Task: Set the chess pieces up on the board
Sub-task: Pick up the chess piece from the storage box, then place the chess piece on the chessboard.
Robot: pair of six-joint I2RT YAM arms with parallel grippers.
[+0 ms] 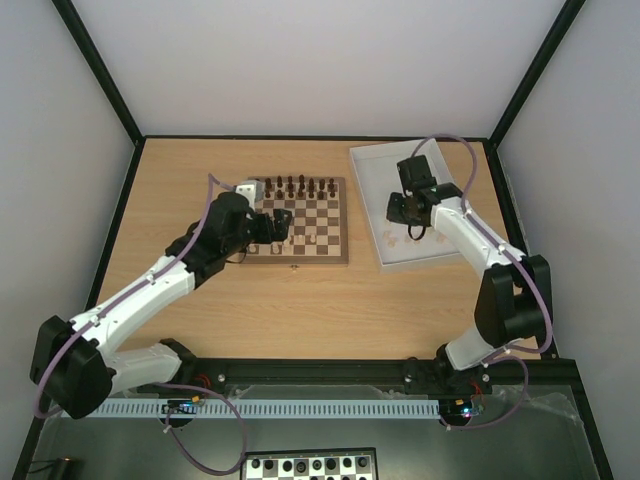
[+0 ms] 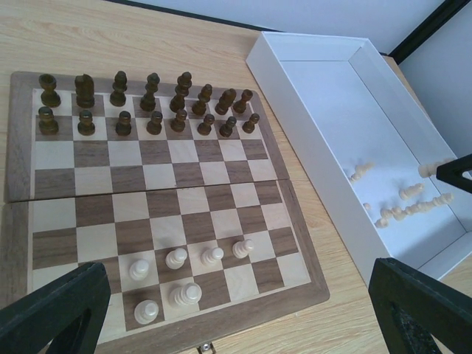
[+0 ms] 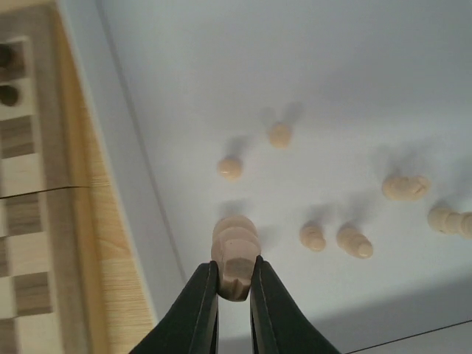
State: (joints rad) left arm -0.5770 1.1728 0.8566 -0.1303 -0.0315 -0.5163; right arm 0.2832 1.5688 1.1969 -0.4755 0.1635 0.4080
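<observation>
Chess pieces (image 3: 354, 240): R tool (image 3: 234, 274) clamped on one pale piece (image 3: 234, 247) in tray (image 3: 110, 147) | L tool (image 1: 272, 225) wide open, empty | I'd lift straight up, clear tray wall before heading to board (image 2: 15, 214).

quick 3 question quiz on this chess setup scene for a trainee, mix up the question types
1. True or false: the right gripper is shut on a pale chess piece over the white tray.
2. In the left wrist view, how many pale pieces stand on the board? A) four B) six C) nine
3. Fill in: the left gripper over the board is ___ and holds nothing.

Key: 1 true; 2 B; 3 open
</observation>
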